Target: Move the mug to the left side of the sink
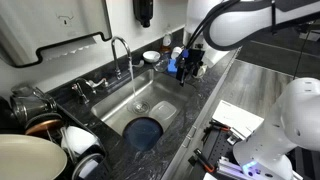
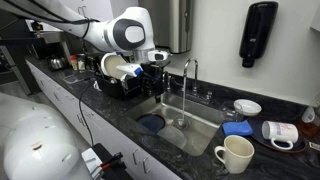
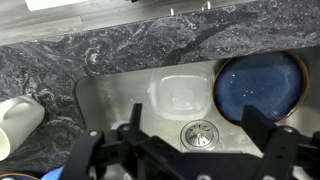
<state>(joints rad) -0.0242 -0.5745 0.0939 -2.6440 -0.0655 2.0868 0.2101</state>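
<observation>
– How does the white, rounded robot arm [image 1: 245, 20] [image 2: 128, 30] sit?
– Bent over in both exterior views, wrist turned downward.
– And the black two-fingered hand [image 1: 186, 66] [image 2: 152, 66] [image 3: 185, 160]?
– Pointing down, hanging free in the air. In the wrist view its dark fingers [image 3: 88, 152] stand wide apart, with nothing held between them.

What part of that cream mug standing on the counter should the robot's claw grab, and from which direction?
Probably the rim, from straight above. The mug stands upright on the counter with its mouth open upward. One finger could therefore drop inside and one outside, pinching the wall between them. The gripper is open, so it could come down that way.
</observation>
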